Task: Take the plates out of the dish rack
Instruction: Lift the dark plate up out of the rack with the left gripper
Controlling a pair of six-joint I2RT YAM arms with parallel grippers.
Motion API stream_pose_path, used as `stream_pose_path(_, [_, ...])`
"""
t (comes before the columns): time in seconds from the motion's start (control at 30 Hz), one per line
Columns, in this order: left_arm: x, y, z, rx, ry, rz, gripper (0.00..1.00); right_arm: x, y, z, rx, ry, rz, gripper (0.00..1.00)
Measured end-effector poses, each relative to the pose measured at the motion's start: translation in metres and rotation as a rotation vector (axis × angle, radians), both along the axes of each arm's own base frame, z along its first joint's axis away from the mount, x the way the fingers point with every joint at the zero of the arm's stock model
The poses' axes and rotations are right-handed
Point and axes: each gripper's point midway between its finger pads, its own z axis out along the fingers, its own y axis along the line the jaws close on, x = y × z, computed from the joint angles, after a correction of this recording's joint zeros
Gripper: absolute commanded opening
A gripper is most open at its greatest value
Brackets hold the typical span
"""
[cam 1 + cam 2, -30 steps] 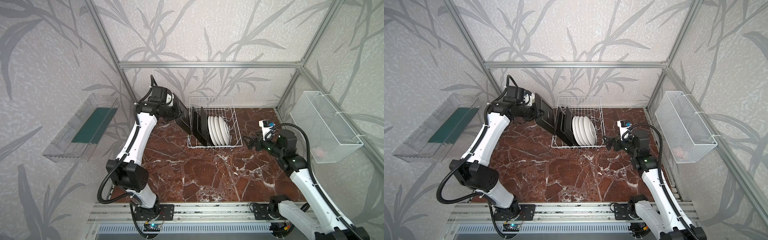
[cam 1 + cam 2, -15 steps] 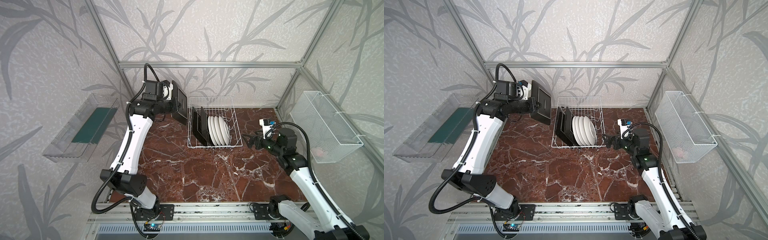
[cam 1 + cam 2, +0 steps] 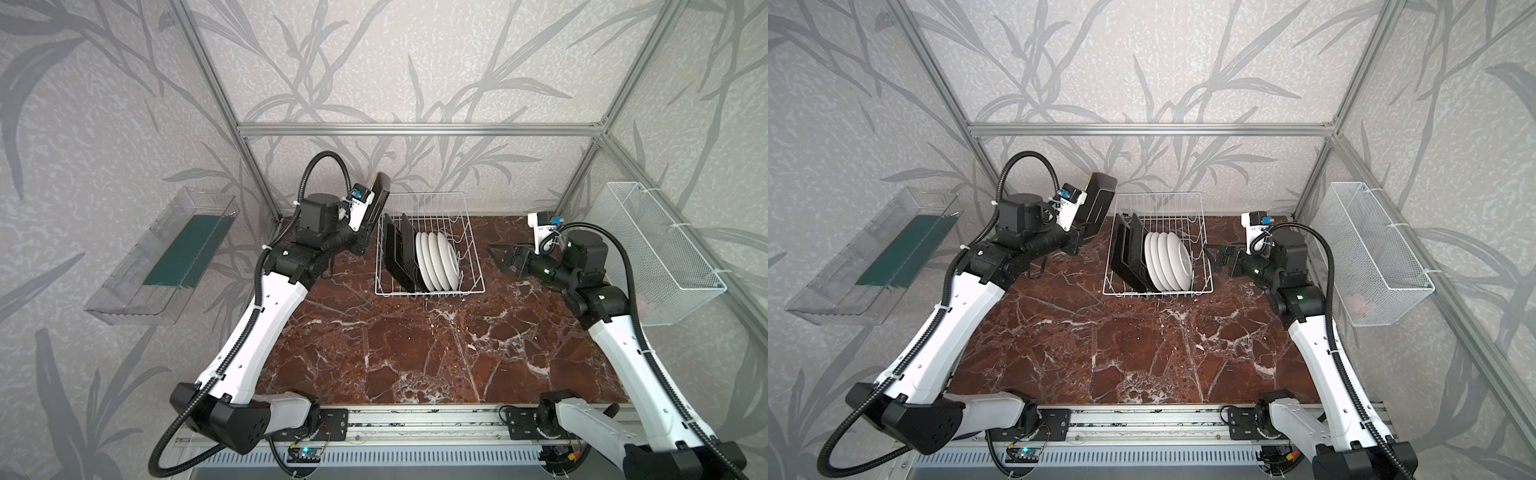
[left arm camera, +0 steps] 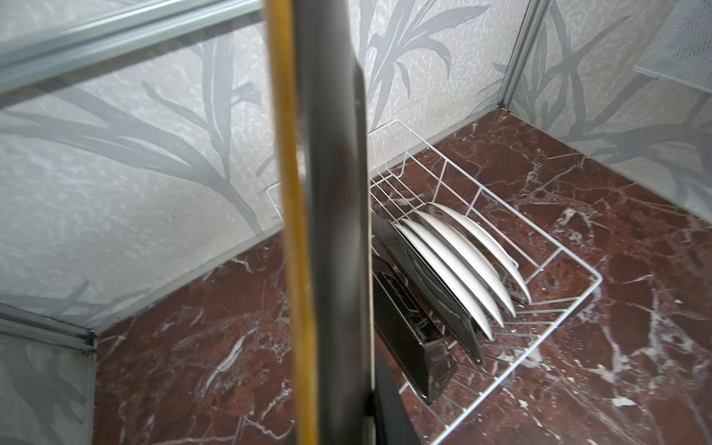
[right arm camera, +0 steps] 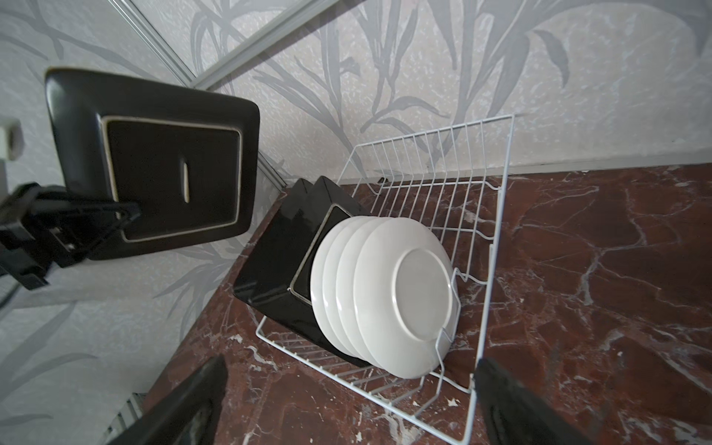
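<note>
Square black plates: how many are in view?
3 square plates: one held by the left gripper beside the dish rack; two standing inside it, next to the white plates.

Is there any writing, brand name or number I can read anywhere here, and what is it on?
No text here can be read.
Dark print on the white camera block on the right arm: too small to read.
Red marks on a round white plate: too blurred to read.

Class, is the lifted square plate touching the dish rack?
Apart. The right wrist view shows wall between the square plate, held by the left gripper, and the dish rack.
</note>
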Motion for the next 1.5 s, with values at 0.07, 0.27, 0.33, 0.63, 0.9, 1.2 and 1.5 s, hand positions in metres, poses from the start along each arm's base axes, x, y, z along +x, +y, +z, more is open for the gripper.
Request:
stream_pose_path(0.07, [0.0,0.0,-0.001,0.043,-0.046,-0.021,0.0,0.005,0.005,0.007,0.055,0.039,0.01,0.99])
stream_pose_path(0.27, [0.003,-0.01,0.012,0.141,-0.188,-0.101,0.0,0.024,0.021,0.016,0.195,0.165,0.027,0.99])
stream_pose_path(0.33, [0.003,-0.014,0.015,0.177,-0.248,-0.134,0.0,0.027,0.025,0.017,0.23,0.199,0.024,0.99])
stream_pose_path(0.63, [-0.011,-0.041,-0.007,0.323,-0.356,-0.347,0.0,0.04,0.047,0.034,0.328,0.267,0.026,0.99])
stream_pose_path(0.9, [-0.015,-0.06,-0.027,0.472,-0.466,-0.444,0.0,0.066,0.064,0.057,0.387,0.286,0.037,0.99])
stream_pose_path(1.2, [-0.007,-0.08,-0.03,0.623,-0.629,-0.483,0.0,0.077,0.092,0.043,0.399,0.363,0.053,1.0])
stream_pose_path(1.5, [0.003,-0.09,-0.049,0.73,-0.72,-0.496,0.0,0.07,0.116,0.031,0.408,0.423,0.081,0.87])
